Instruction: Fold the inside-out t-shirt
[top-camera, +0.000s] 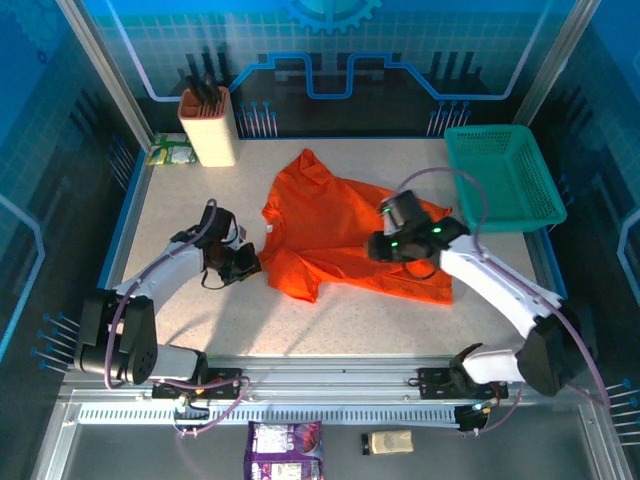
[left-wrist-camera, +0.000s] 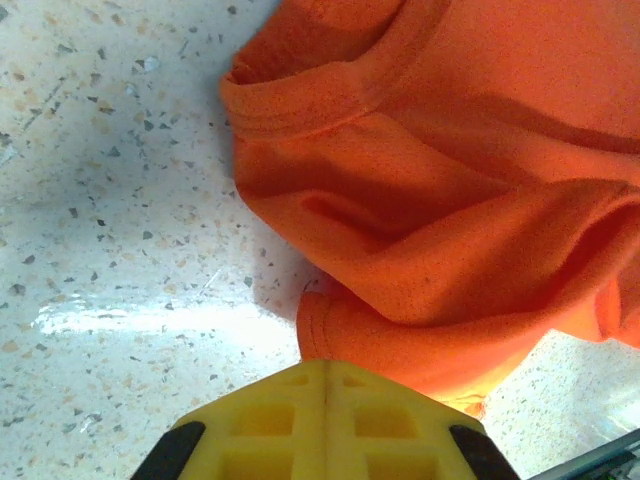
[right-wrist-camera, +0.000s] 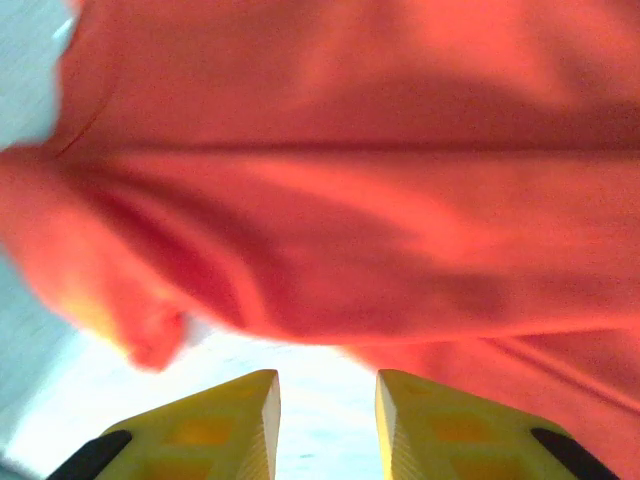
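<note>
Two arms reach in from the near edge in the top view, and the inside-out t-shirt (top-camera: 350, 235) lies crumpled but roughly spread at the middle of the speckled counter (top-camera: 200, 320), with one part pointing toward the far edge. I see the left end effector (top-camera: 243, 262) low at the shirt's left border, just where the cloth ends. The right end effector (top-camera: 385, 245) sits over the shirt's right half, above the cloth. A teal mesh basket (top-camera: 500, 180) stands at the far right corner, apart from the shirt, and a beige knife block (top-camera: 208, 125) stands at the far left. From the left wrist, the yellow fingers (left-wrist-camera: 260, 430) of the left end effector (left-wrist-camera: 325, 368) are pressed together along one thin seam. A folded hem of the inside-out t-shirt (left-wrist-camera: 450, 200) runs straight into their tips, so I read them as clamped on that hem. The ribbed neckline lies beyond on the counter (left-wrist-camera: 120, 200). From the right wrist, which is blurred, the right end effector (right-wrist-camera: 327, 385) has its two yellow fingers (right-wrist-camera: 225, 430) apart with a bright gap between them. They grip nothing, and the inside-out t-shirt (right-wrist-camera: 350, 200) spreads just ahead of the tips.
</note>
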